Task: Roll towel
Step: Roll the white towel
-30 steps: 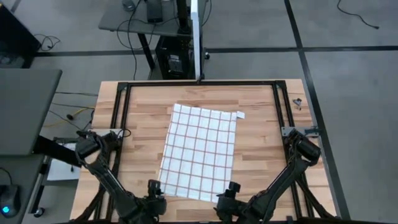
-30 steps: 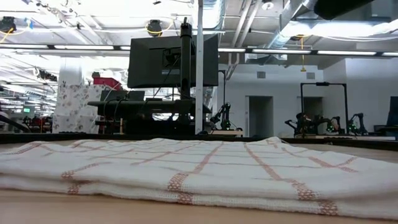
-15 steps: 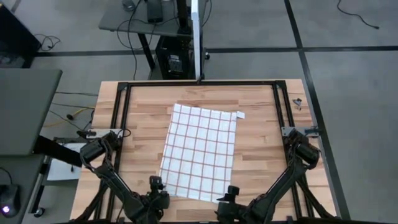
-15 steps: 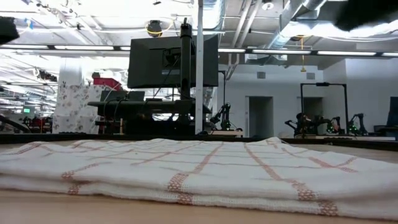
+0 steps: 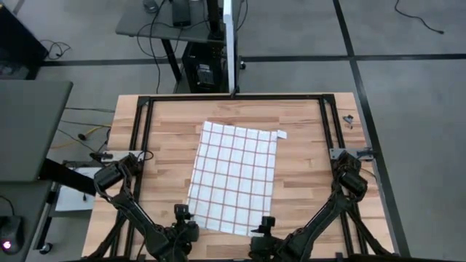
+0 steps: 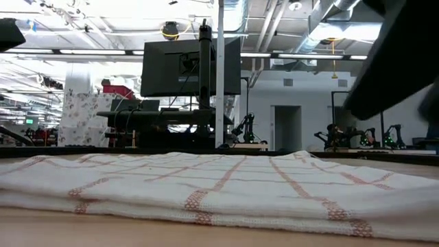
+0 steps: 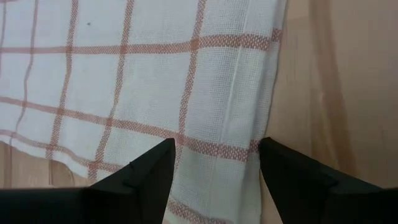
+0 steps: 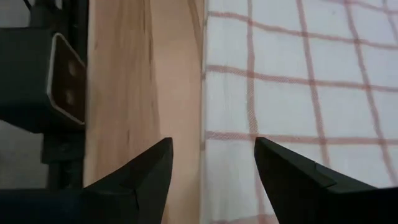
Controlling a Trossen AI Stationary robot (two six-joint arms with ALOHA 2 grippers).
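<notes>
The white towel (image 5: 234, 177) with red-brown grid lines lies spread flat on the wooden table, its small white tag (image 5: 281, 134) at the far right corner. It also fills the low view (image 6: 219, 185). My left gripper (image 5: 182, 217) is open above the towel's near left corner, with the towel's edge (image 7: 273, 93) below its fingers (image 7: 216, 152). My right gripper (image 5: 266, 223) is open above the near right corner, with the towel's near edge (image 8: 203, 112) below the gap between its fingers (image 8: 212, 149).
A black frame (image 5: 138, 109) runs round the table top. A small dark item (image 5: 348, 120) lies at the far right. A metal bracket (image 8: 62, 81) stands at the table's right edge. Bare wood (image 5: 306, 160) lies on both sides of the towel.
My right gripper has gone down and a little toward the table's left, over the towel's near right corner; its arm now shows large in the low view. My left gripper has come down a little over the near left corner. The towel has not moved.
</notes>
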